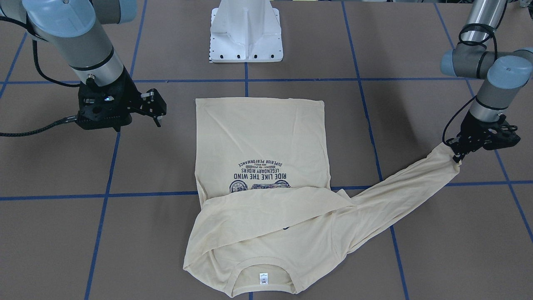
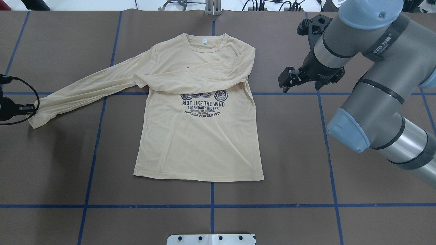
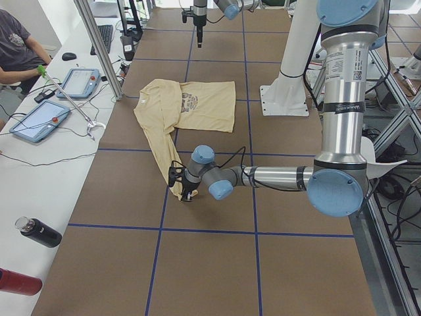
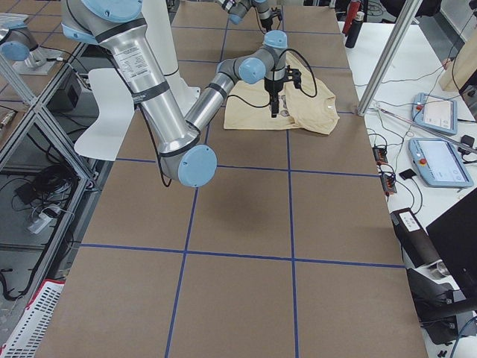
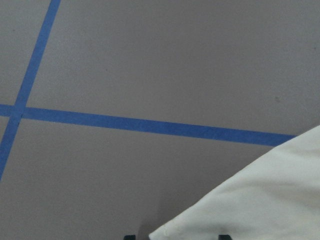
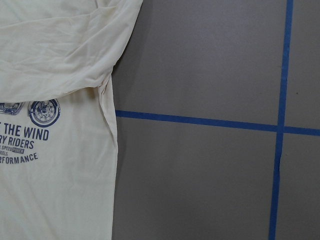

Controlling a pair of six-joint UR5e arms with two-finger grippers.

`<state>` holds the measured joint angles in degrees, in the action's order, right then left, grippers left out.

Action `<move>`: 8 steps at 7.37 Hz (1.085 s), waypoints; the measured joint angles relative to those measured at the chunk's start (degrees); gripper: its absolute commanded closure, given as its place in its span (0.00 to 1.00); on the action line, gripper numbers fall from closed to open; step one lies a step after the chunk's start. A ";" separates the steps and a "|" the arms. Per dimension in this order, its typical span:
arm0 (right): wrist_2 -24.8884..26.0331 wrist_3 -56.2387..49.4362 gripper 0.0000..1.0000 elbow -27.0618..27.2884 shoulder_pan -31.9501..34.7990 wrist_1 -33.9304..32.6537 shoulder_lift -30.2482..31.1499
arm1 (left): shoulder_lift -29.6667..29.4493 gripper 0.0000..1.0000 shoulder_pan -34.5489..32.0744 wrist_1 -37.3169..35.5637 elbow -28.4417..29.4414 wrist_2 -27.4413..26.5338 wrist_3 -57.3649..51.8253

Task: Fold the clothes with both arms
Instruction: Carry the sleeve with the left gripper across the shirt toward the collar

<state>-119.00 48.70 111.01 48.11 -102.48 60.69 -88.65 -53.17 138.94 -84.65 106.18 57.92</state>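
The cream-yellow shirt (image 2: 201, 143) lies flat and print-up in the middle of the table, collar away from the robot's base. One sleeve is folded across the chest (image 1: 266, 208). The other sleeve (image 2: 85, 88) stretches straight out to my left side. My left gripper (image 1: 458, 157) sits low at that sleeve's cuff, shut on it; in the left wrist view the cloth (image 5: 260, 200) runs between the fingertips (image 5: 129, 237). My right gripper (image 2: 286, 80) hovers open and empty beside the shirt's right edge (image 6: 107, 165), near the folded sleeve's shoulder.
The white pedestal base (image 1: 245, 33) stands behind the shirt's hem. Blue tape lines (image 2: 211, 206) grid the brown tabletop. A side bench holds tablets (image 3: 39, 122), with bottles (image 3: 39, 232) near it and a seated person (image 3: 16, 46) at its far end.
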 measured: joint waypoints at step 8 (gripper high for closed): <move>-0.27 -1.86 0.00 5.29 0.29 -0.36 9.45 | -14.57 1.00 -7.44 -23.08 -15.53 23.22 0.50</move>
<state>-119.27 46.85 116.30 48.40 -102.84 70.14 -103.22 -60.61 115.86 -100.18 129.40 58.42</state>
